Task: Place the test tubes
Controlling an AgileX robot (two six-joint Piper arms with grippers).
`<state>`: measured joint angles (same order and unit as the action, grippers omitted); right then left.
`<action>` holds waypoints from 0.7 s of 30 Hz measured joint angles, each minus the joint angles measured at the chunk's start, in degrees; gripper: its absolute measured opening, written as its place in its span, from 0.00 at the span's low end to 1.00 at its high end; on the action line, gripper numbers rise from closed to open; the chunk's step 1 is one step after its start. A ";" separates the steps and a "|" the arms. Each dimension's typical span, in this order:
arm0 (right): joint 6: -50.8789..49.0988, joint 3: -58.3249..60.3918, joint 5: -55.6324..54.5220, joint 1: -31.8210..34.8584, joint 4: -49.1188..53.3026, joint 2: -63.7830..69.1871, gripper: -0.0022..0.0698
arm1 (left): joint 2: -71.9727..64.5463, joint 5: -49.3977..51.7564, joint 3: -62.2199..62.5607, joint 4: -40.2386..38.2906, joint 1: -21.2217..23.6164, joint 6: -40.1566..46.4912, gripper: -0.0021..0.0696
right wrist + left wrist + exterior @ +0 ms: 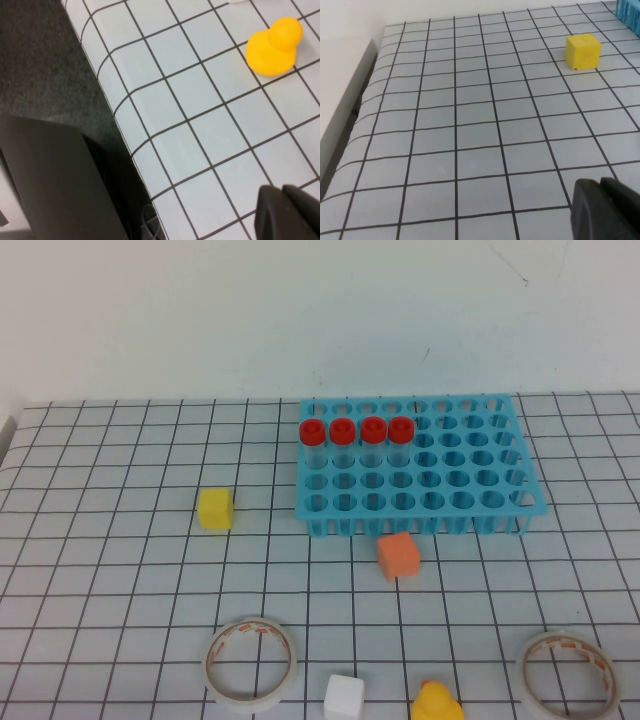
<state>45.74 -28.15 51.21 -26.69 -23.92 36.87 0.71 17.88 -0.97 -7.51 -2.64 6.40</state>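
Four red-capped test tubes stand upright side by side in the blue rack. They fill one row toward its back, at its left end.

Left claw: fingers together, nothing held. It sits over the gridded worktop, well to the rack's left, nearer in than the yellow cube.

Right claw: I read it as closed and empty. It sits at the worktop's near edge, well in front of the rack, near the yellow duck.

I note an orange cube just in front of the rack.

Four tubes; one rack; three cubes; two tape rolls; one duck.
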 joint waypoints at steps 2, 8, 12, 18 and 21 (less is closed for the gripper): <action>0.00 0.00 0.00 0.00 0.00 0.00 0.03 | 0.00 0.00 0.00 0.00 0.00 0.00 0.03; 1.10 0.00 -0.37 0.00 1.69 -1.19 0.03 | 0.00 0.00 0.00 0.00 0.00 -0.08 0.03; 2.35 0.00 -0.91 0.00 3.07 -5.89 0.03 | 0.00 0.00 0.00 0.00 0.00 -0.08 0.03; 2.44 0.00 -4.67 4.14 3.19 -17.75 0.03 | 0.00 0.00 0.00 0.00 0.00 -0.08 0.03; 2.23 1.83 -6.64 12.47 4.93 -23.93 0.03 | 0.00 0.00 0.00 0.00 0.00 -0.26 0.03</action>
<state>47.97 -26.32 44.57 -14.23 -19.00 12.95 0.71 17.88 -0.97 -7.51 -2.64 6.14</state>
